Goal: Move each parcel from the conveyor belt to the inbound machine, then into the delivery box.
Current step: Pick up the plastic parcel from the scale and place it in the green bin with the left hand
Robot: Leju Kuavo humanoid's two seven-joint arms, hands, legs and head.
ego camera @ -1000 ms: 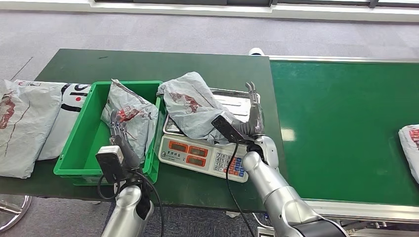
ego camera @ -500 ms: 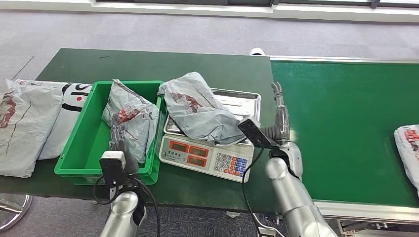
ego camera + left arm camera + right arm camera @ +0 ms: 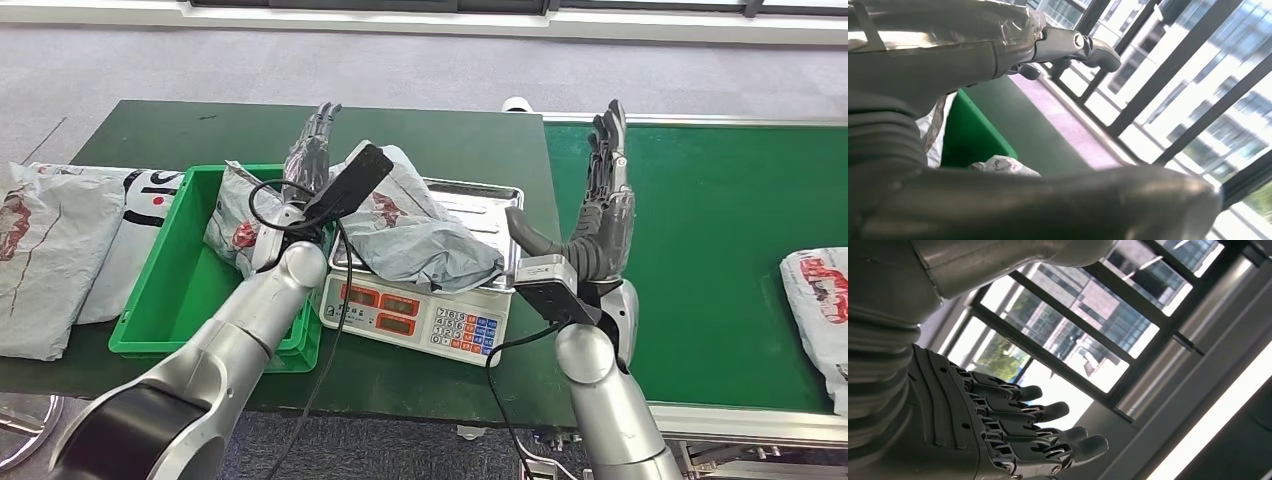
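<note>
- From my remote seat I look down on a dark green desk (image 3: 150, 130), with the bright green conveyor belt (image 3: 700, 230) joining it on the robot's right.
- One grey parcel (image 3: 415, 235) lies crumpled on the steel tray of the scale (image 3: 425, 320), which I take to be the inbound machine. Its edge hangs over the tray toward the green box.
- A second grey parcel (image 3: 235, 220) sits in the green box (image 3: 165, 300), leaning against the wall nearest the scale. I judge that one finished.
- A third parcel (image 3: 815, 300) waits on the belt at the far right, partly cut off by the edge of the view and well apart from both hands.
- Two flat grey bags (image 3: 50, 250) lie on the desk on the box's far side from the scale. I cannot tell whether they belong to this job.
- My left hand (image 3: 310, 150) is raised above the gap between box and scale, fingers straight and released, holding nothing. The left wrist view agrees, showing loose fingers against windows.
- My right hand (image 3: 600, 215) stands upright just beside the scale, over the seam of desk and belt, palm open and fingers (image 3: 1048, 430) spread, empty.
- By my reckoning, one parcel is boxed, one is weighed but not yet boxed, and one is untouched on the belt.
- The likely next job is lifting the weighed parcel across into the box. Its slack wrapping may sag or catch on the box rim.
</note>
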